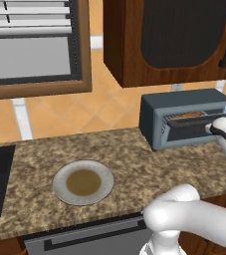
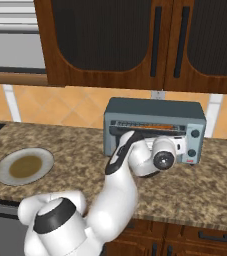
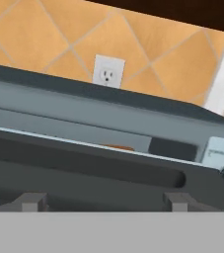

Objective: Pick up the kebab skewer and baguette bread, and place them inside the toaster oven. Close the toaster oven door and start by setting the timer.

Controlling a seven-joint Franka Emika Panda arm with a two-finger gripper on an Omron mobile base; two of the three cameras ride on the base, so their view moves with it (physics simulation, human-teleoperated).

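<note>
Your gripper (image 3: 103, 203) sits right at the oven door (image 1: 191, 128), fingertips (image 3: 30, 201) spread wide along its length and clamped on nothing. The door stands nearly upright but looks a crack ajar, so judge this as the closing step: push the upper edge squarely toward the oven (image 2: 155, 127) until the gap vanishes, keeping your force centred so the panel doesn't twist, then back straight off before you reach for the knobs (image 2: 195, 134) at the right. Don't let a finger hook behind the bar as you withdraw. Through the slit you can see an orange strip (image 1: 188, 115), probably the bread on the rack, though the view is too narrow to be sure; the skewer can't be made out. The oven is a boxy grey-blue unit on the speckled counter (image 1: 134, 164), against the tiled wall, under the cabinets.
</note>
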